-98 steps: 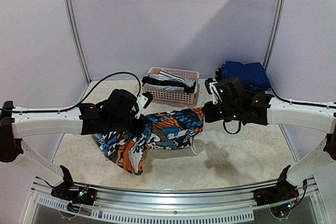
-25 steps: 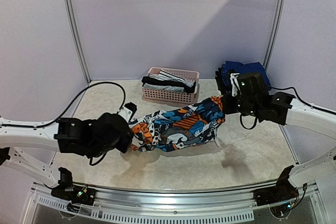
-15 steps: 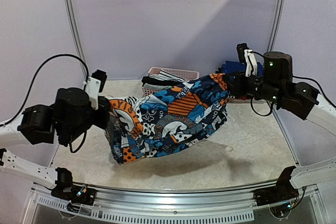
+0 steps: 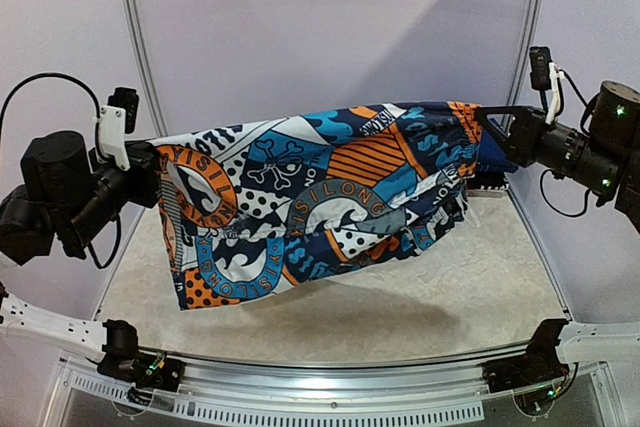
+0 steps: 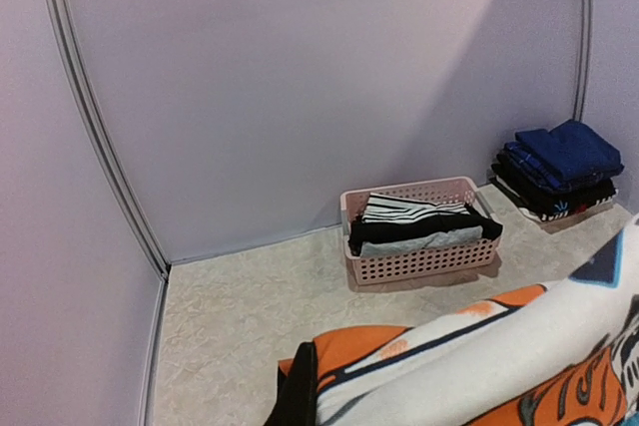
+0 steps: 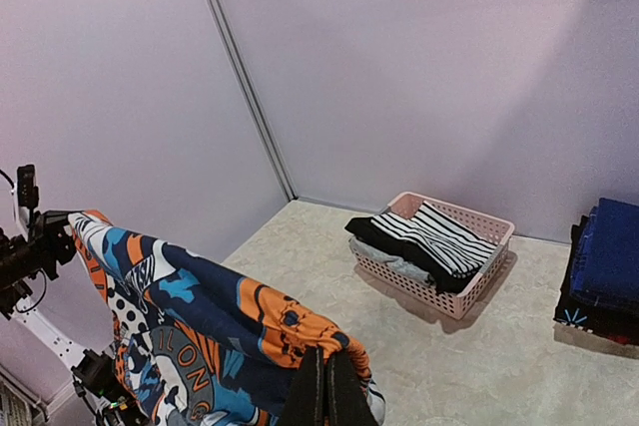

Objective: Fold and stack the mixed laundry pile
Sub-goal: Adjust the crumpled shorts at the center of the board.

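Cloth (image 4: 320, 202) with orange and blue pictures hangs wide over the bench (image 4: 430, 309). The left claw (image 4: 152, 175) pinches one top corner, the right claw (image 4: 486, 127) pinches the other. It looks soft, light and floppy (it sags in the middle), so the corners seem best to hold.

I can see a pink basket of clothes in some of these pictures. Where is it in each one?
Top external: not visible; the patterned garment, held up spread, fills the middle.
Left wrist: pink basket, right of centre.
Right wrist: the basket, right of centre.
Shared landmark: the patterned garment, in all three views.
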`<control>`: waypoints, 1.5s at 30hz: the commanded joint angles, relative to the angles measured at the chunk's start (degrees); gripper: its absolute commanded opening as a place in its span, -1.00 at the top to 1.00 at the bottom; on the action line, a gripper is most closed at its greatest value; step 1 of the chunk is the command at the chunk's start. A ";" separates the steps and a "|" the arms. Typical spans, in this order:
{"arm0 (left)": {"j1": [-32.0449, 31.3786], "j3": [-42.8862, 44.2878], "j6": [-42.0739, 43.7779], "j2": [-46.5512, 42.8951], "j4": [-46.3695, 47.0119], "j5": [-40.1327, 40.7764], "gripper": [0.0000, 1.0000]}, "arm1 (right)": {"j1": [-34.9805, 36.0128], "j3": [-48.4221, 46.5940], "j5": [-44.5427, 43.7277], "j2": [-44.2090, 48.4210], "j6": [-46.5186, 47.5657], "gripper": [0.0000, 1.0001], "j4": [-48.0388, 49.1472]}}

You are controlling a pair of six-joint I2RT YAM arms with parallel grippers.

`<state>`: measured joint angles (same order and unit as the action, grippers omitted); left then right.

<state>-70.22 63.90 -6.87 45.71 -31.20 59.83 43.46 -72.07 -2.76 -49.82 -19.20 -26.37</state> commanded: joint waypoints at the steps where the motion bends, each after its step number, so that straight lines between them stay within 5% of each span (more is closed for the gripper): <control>1: 1.84 -0.53 -2.12 3.66 -3.40 0.45 1.00 | -0.30 4.95 -6.05 -2.52 -3.70 1.00 -2.74; 9: 13.90 -6.96 -13.75 11.50 -8.93 -12.82 1.00 | -0.31 12.04 -13.68 -12.10 -8.79 1.00 -5.19; 22: 28.85 -14.89 -13.57 24.58 3.22 -29.22 1.00 | -5.23 14.44 -14.21 -24.77 -9.16 1.00 -1.84; 35: 36.46 -12.59 -12.07 40.95 12.21 -35.21 0.98 | -9.81 12.52 -10.45 -37.12 -8.25 1.00 1.95; 37: 36.92 -11.60 -11.99 42.75 12.13 -34.58 0.77 | -10.09 11.80 -9.92 -38.88 -8.10 1.00 2.18; 41: 37.43 -10.22 -13.89 43.61 9.51 -32.18 -0.28 | -10.20 10.52 -9.33 -41.95 -7.59 1.00 2.48; 45: 37.23 -11.32 -14.61 39.78 7.28 -31.98 -0.61 | -10.32 9.57 -9.38 -43.95 -7.54 1.00 2.57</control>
<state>-33.50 52.23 -20.40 88.95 -21.63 26.74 33.56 -60.42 -12.71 -91.88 -27.55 -24.45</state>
